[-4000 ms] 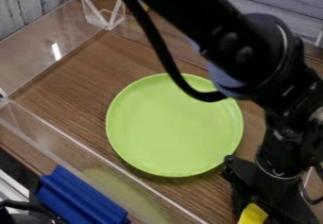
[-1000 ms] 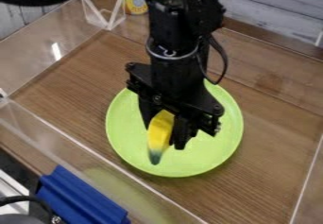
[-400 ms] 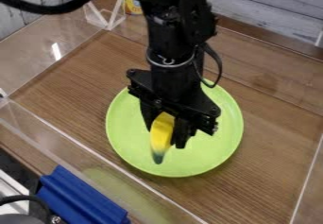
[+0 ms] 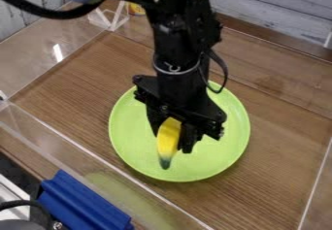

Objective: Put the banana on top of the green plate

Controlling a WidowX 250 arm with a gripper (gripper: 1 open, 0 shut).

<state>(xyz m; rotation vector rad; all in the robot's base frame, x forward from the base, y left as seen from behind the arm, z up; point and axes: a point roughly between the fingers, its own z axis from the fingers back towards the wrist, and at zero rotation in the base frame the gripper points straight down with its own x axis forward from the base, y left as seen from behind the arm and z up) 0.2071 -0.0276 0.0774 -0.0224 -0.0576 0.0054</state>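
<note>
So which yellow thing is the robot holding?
The banana, pinched in the gripper over the green plate. The other yellow thing sits far back, behind the arm, untouched.

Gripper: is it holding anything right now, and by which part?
Yes: the gripper holds the banana by its upper end, the greenish tip hanging down over the green plate.

Black arm reaches in from top, wrist vertical; gripper points straight down, jaws closed on the banana.
</note>
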